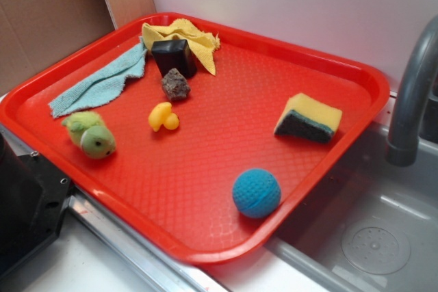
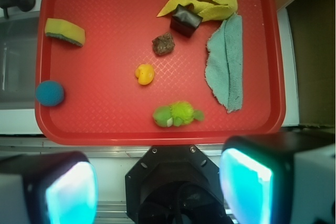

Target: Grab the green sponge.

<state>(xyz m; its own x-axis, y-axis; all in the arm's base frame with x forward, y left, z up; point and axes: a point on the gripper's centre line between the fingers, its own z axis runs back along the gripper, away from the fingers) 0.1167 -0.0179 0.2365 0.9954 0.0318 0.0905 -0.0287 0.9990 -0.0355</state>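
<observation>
The green sponge is a yellow foam wedge with a dark teal scouring layer. It lies on the red tray near the right rim, close to the sink. In the wrist view the sponge is at the upper left of the tray. My gripper hangs high above the tray's near edge, far from the sponge. Its two teal-padded fingers stand wide apart with nothing between them. In the exterior view the gripper is out of sight.
On the tray lie a blue ball, green plush toy, yellow duck, brown rock, black block, yellow cloth and teal cloth. A grey faucet and sink stand right. The black robot base sits front left.
</observation>
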